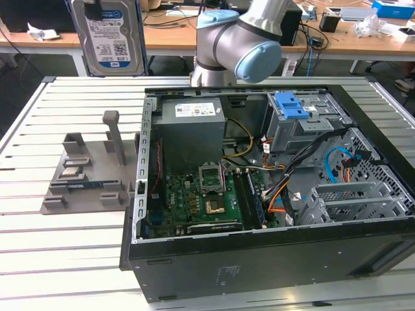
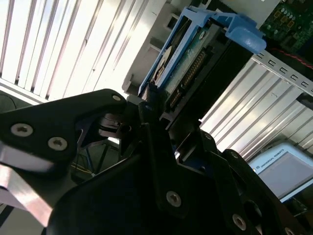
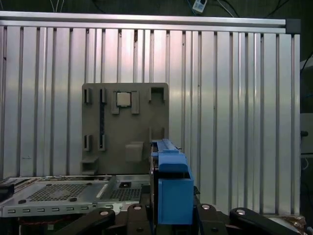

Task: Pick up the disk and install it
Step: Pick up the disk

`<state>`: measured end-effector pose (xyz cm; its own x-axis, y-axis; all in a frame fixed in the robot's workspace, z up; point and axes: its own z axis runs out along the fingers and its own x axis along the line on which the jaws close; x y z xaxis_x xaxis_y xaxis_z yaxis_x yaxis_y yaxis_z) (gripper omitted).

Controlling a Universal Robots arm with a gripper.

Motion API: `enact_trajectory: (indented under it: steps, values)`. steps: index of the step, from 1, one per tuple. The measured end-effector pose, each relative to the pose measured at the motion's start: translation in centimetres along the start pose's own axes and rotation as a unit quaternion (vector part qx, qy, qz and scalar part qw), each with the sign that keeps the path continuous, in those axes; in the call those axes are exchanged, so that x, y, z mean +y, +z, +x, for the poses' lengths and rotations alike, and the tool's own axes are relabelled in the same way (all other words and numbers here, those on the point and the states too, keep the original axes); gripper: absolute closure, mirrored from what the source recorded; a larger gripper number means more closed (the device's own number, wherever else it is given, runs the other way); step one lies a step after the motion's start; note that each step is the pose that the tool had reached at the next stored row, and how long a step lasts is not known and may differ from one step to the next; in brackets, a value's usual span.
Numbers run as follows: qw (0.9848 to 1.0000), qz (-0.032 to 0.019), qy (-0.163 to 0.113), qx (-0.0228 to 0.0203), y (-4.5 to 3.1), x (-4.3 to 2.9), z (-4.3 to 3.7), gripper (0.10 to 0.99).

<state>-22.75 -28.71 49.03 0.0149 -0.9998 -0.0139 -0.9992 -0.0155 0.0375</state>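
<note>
The disk (image 1: 107,37) hangs in the air over the far edge of the worktop (image 1: 39,259), toward the exterior view's left and well apart from the open computer case (image 1: 259,265). It is a flat rectangular slab of silver metal. From here it stands on end, long axis up and down, its blue-and-white labelled face turned toward the near side.

In the second wrist view the other side of the disk (image 2: 193,63) is a green circuit board with a dark row of connector pins, framed by glossy blue plastic rails. The black claw (image 3: 171,209) is pinching the disk across its thickness. In the first wrist view a matt, bolted finger sits on each side of the blue rail.

The worktop is ribbed aluminium, long pale slats with dark grooves running between them. On its left lies a dull grey fixture plate (image 1: 84,175) with blocky slots and one upright post.

The case is black sheet metal. Inside it are:
- a green motherboard (image 1: 194,201)
- a plain grey power-supply box (image 1: 191,129)
- a perforated grey drive cage (image 1: 305,126) topped by a blue plastic latch (image 1: 290,105)
- loose orange, black and blue cables between the board and the cage
</note>
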Motion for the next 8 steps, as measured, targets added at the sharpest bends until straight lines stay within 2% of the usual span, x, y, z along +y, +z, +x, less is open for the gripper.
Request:
enact_trajectory:
  steps: [3, 4, 8]
  values:
    - [1.0000, 0.0000, 0.000, 0.0000, -0.04, -1.28, 0.02, 0.722]
    - [1.0000, -0.0001, 0.000, 0.0000, -0.08, -2.23, 0.03, 0.722]
    - [1.0000, -0.0001, 0.000, 0.0001, -0.13, -4.20, 0.06, 0.722]
